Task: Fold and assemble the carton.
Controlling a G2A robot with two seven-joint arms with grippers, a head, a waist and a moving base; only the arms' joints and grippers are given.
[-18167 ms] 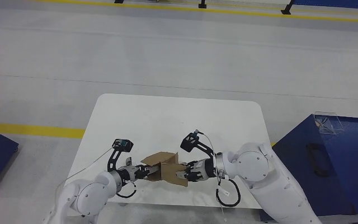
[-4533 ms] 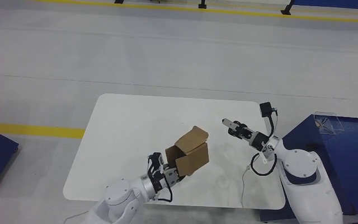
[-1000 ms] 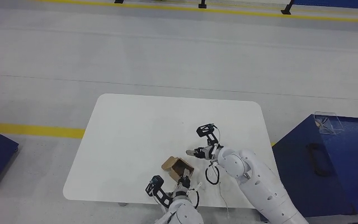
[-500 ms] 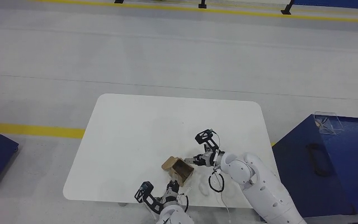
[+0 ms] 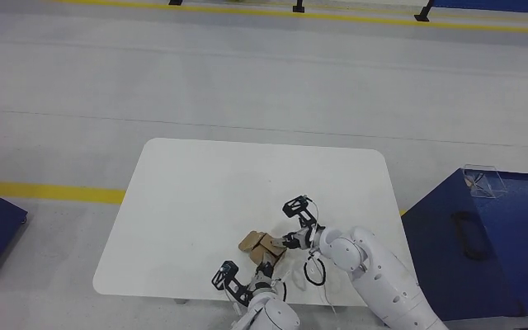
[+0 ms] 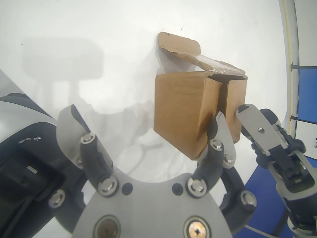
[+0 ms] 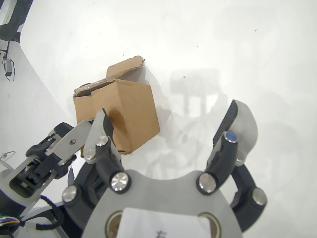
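A small brown carton (image 5: 261, 245) lies on the white table (image 5: 247, 173) near its front edge. One flap (image 6: 178, 43) sticks out from it, and the two end flaps (image 6: 231, 92) meet with a narrow gap. My left gripper (image 6: 146, 120) is open, with one fingertip (image 6: 219, 122) against one of the carton's end flaps and the carton outside its span. My right gripper (image 7: 171, 117) is open too, and one of its fingers (image 7: 105, 121) touches the same end of the carton (image 7: 118, 105). In the top view the left gripper (image 5: 268, 262) and the right gripper (image 5: 287, 241) meet at the carton.
The table's front edge (image 5: 190, 295) runs just below the carton. A blue cabinet (image 5: 470, 239) stands off the table's right side. The far half of the table is bare white surface.
The carton's open end now looks covered by its flaps. My right gripper has pressed in closer to the carton, and the left arm has shifted slightly to the right.
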